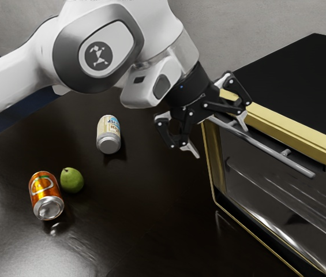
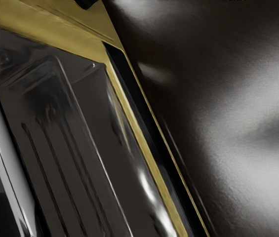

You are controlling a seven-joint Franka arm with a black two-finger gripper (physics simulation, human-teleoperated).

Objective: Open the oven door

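My gripper (image 1: pixel 217 136) is open at the left end of the oven's handle (image 1: pixel 281 157) in the exterior view. One fingertip overlaps the bar there; contact cannot be told. The other hangs out over the table side, in front of the oven. The oven door (image 1: pixel 266 193) has dark glass in a gold frame and looks closed. In the wrist view the silver handle (image 2: pixel 7 170) runs along one side of the door's glass (image 2: pixel 75 143), through which rack lines show.
The oven's black top (image 1: pixel 301 81) rises behind the gold edge. On the dark table (image 1: pixel 145 225) lie an orange can (image 1: pixel 42 193), a green pear (image 1: pixel 72 180) touching or close to it, and a white can (image 1: pixel 109 134) nearer the arm.
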